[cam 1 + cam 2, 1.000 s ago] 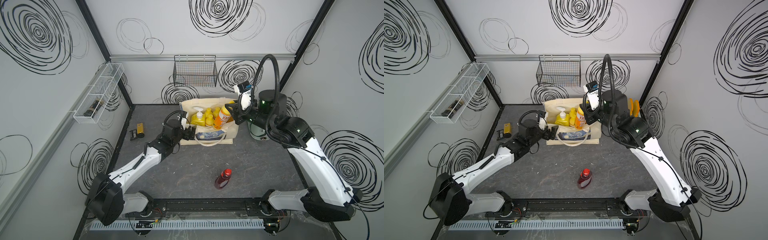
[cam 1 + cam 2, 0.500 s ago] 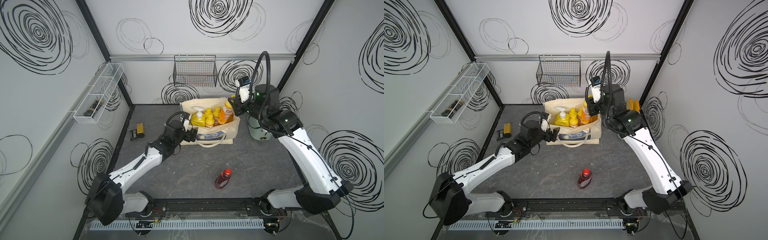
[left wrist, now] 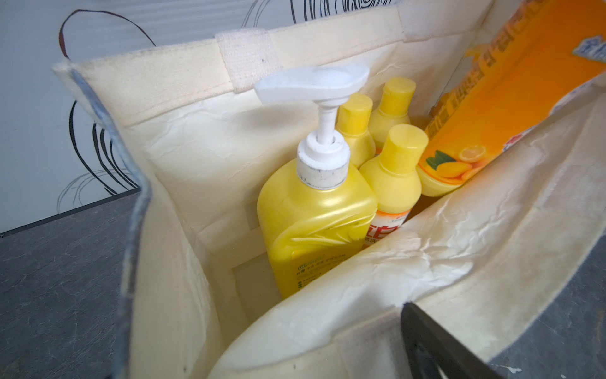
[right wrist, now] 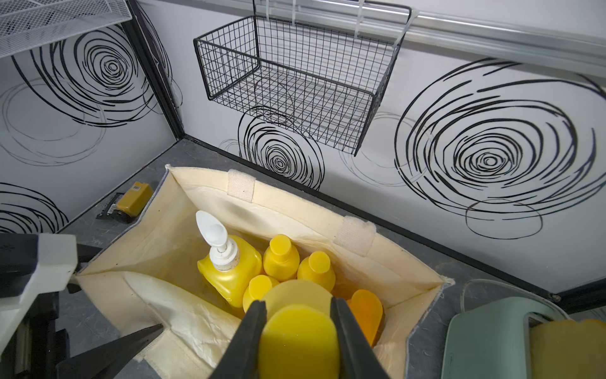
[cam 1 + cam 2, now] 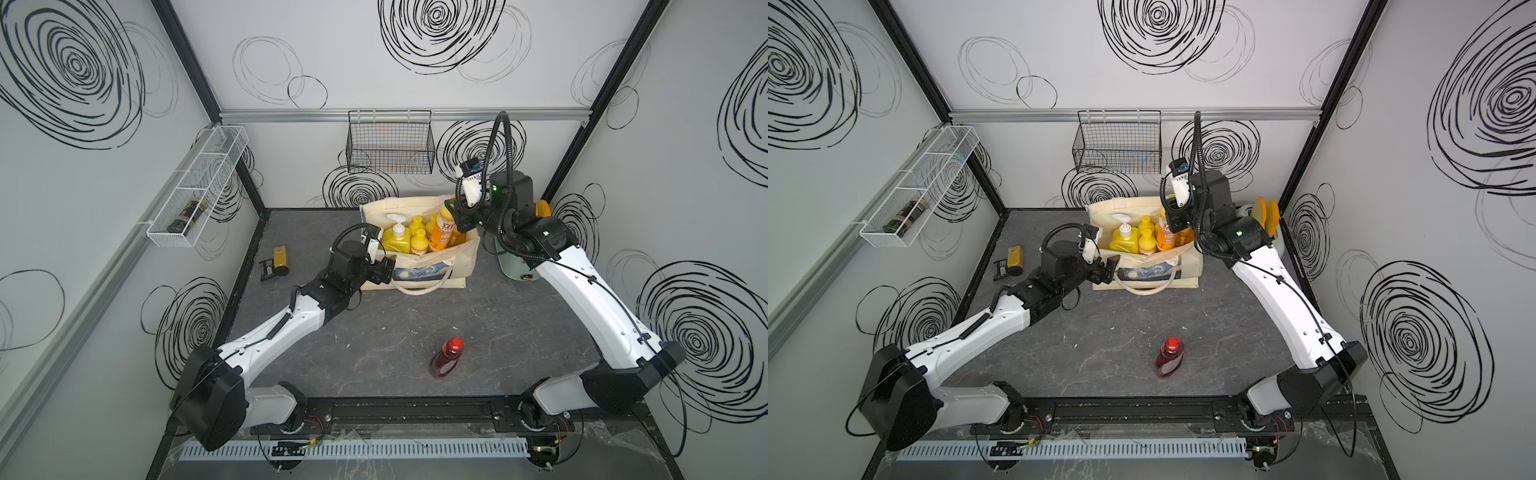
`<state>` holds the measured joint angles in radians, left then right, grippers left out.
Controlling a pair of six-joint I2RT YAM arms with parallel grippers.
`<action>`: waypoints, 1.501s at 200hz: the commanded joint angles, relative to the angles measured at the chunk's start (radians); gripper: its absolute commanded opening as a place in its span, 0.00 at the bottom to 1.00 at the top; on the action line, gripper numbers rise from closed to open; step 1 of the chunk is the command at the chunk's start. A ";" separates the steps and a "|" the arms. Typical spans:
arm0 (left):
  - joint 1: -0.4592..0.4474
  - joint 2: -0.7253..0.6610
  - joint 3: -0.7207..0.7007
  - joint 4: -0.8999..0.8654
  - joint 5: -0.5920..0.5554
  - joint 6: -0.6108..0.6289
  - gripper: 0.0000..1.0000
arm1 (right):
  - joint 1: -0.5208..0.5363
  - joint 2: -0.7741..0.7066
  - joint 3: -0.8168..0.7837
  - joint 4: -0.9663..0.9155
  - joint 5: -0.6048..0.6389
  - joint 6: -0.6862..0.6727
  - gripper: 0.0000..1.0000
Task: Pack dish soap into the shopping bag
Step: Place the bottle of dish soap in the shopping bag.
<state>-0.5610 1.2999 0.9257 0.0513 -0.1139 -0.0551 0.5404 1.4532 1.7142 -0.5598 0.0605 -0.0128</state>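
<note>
Right gripper (image 4: pixel 297 311) clamps a yellow-capped orange plastic bottle (image 5: pixel 444 228) over the cream canvas bag (image 5: pixel 432 272), which is crowded by a yellow plastic pump bottle (image 4: pixel 232 279). Left gripper (image 5: pixel 380 259) is spread wide at the bag's front rim.

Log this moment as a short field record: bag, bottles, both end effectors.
bag: boxy cream canvas tote with starry-night picture, upright, mouth open
in bag: yellow plastic pump bottle, three small yellow-capped bottles
right end effector: shut on large orange yellow-capped bottle, bottle partly inside tote
left end effector: open, at tote's near-left corner
unpacked: dark-red red-capped bottle, on grey tabletop
</note>
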 commanded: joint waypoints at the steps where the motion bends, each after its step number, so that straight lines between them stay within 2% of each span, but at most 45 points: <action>1: -0.008 -0.022 0.013 0.009 -0.002 0.020 0.96 | -0.003 -0.016 0.012 0.160 0.001 -0.023 0.10; 112: -0.010 -0.036 0.010 0.012 -0.005 0.024 0.96 | -0.001 0.023 -0.066 0.245 0.030 -0.044 0.10; 300: -0.024 -0.061 0.011 0.002 -0.018 0.032 0.96 | -0.005 0.081 -0.309 0.416 0.003 -0.005 0.09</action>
<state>-0.5762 1.2678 0.9257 0.0471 -0.1253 -0.0418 0.5404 1.5356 1.4147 -0.2890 0.0643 -0.0189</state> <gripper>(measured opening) 0.962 0.320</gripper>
